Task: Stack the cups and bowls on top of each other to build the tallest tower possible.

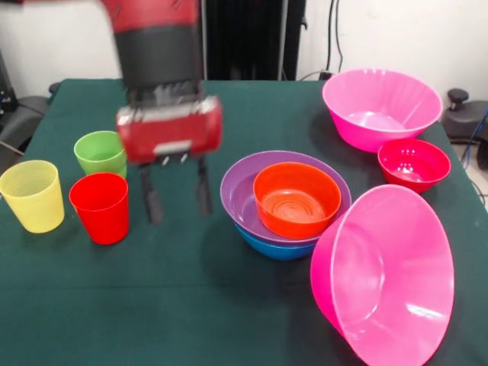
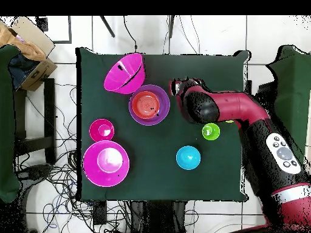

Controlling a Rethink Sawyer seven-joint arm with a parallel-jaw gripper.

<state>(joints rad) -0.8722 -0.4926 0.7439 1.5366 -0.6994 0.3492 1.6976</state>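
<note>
Tower: the blue bowl (image 1: 276, 247) sits lowest on the green desk (image 1: 191, 305), the purple bowl (image 1: 238, 194) nested in it, the orange bowl (image 1: 296, 200) nested in that.
Tilted pink bowl (image 1: 389, 274): it leans on its side against the pile's edge, mouth turned toward the front camera, not seated on top.
Second pink bowl (image 1: 381, 107): upright near the desk's far corner, with the crimson bowl (image 1: 414, 164) just beside it.
Cyan bowl (image 2: 188, 158): upright on its own, seen only from overhead.
Cups: the yellow cup (image 1: 33, 195), red cup (image 1: 101, 207) and green cup (image 1: 101, 154) stand upright, clustered together, apart from the pile.
My hand (image 1: 178, 194): fingers parted and holding nothing, hanging between the cups and the pile, beside the red cup.
</note>
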